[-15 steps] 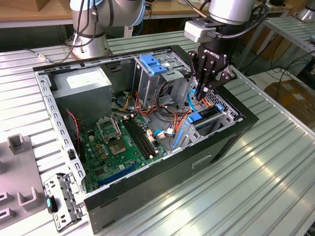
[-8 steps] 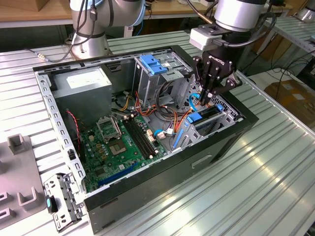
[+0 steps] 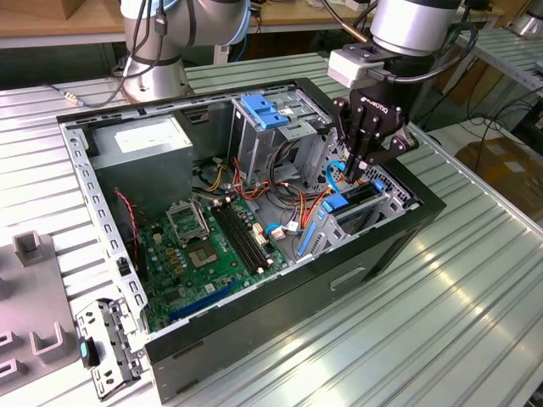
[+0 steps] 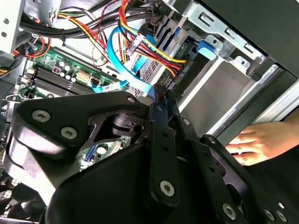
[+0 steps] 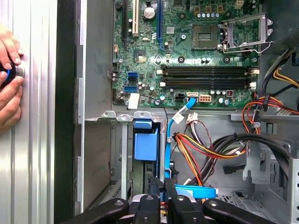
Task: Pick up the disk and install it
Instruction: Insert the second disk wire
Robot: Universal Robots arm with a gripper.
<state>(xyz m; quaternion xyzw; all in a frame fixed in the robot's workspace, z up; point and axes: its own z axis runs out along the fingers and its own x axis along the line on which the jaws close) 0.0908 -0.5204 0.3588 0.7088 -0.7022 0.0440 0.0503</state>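
The disk (image 3: 356, 200) stands on edge in the drive bay at the open computer case's corner on the exterior view's right, with its blue rail (image 5: 145, 141) showing at the top. My gripper (image 3: 355, 170) hangs just above that bay, its black fingers (image 5: 156, 193) closed together and pointing down at the disk's upper edge. A blue flat cable shows between the fingertips. In the second wrist view the gripper (image 4: 161, 95) sits beside a bundle of red, yellow and orange wires (image 4: 159, 51).
The case (image 3: 254, 339) lies open on a ribbed metal table, with a green motherboard (image 3: 212, 246), a grey power-supply box (image 3: 140, 140) and a metal cage with a blue latch (image 3: 267, 110). A person's hand (image 5: 7, 79) rests on the table outside the case wall. A loose bracket (image 3: 106, 343) lies nearby.
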